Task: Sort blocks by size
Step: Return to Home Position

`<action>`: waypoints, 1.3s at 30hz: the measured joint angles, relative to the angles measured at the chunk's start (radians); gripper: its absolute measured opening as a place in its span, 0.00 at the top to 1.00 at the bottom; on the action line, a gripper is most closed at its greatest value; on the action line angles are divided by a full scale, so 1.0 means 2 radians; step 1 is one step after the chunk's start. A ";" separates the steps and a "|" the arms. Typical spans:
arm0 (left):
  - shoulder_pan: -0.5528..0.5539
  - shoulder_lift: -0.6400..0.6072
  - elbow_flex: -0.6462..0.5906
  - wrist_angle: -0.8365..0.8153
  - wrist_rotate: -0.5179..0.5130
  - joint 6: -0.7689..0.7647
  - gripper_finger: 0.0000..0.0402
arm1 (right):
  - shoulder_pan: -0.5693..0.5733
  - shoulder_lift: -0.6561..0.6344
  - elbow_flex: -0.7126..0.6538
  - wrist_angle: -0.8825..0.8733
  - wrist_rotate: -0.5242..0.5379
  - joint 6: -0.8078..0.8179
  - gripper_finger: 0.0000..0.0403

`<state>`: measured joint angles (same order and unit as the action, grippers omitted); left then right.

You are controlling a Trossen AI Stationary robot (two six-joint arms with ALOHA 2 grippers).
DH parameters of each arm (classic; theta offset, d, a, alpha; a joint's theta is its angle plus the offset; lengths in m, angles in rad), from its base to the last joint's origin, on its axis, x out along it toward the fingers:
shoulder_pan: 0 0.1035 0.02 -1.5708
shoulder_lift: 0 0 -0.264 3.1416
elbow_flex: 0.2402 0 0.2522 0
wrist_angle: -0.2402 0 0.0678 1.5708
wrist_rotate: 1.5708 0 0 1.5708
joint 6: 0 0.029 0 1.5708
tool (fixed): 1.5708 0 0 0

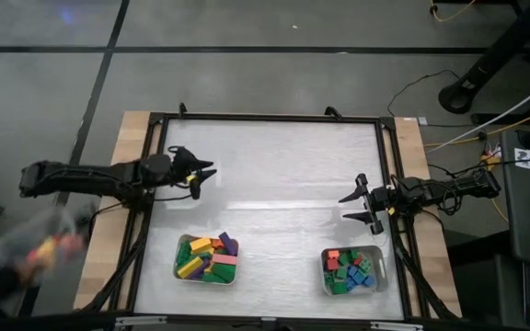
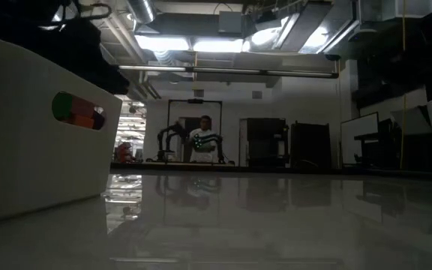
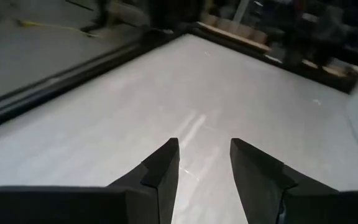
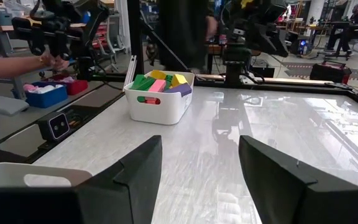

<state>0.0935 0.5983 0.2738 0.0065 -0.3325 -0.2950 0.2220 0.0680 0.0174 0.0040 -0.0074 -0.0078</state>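
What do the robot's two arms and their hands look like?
The left arm and right arm are slim, jointed and almost black. The left hand and right hand each carry two matte black, wedge-shaped fingers with blunt tips. Thin dark cables loop near both wrists. A small yellow mark is visible near each wrist.

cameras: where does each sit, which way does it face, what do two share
High view: above the table, looking straight down; both arms, left gripper and right gripper, both open.
Low view: at table-top height, looking level into the room; no arm clearly shows.
Left wrist view: on the left arm, facing bare table past its open fingers.
Right wrist view: on the right arm, facing across the table past its fingers.
Shared: high and right wrist views both show the tray of long blocks.
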 joint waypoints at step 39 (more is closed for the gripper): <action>0.074 -0.297 -0.111 -0.005 0.356 0.081 0.67 | 0.000 0.000 0.000 -0.001 0.000 0.001 0.47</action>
<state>0.2424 0.0040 0.0517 -0.0032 0.3797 -0.1330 0.2220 0.0677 0.0174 0.0016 -0.0074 -0.0051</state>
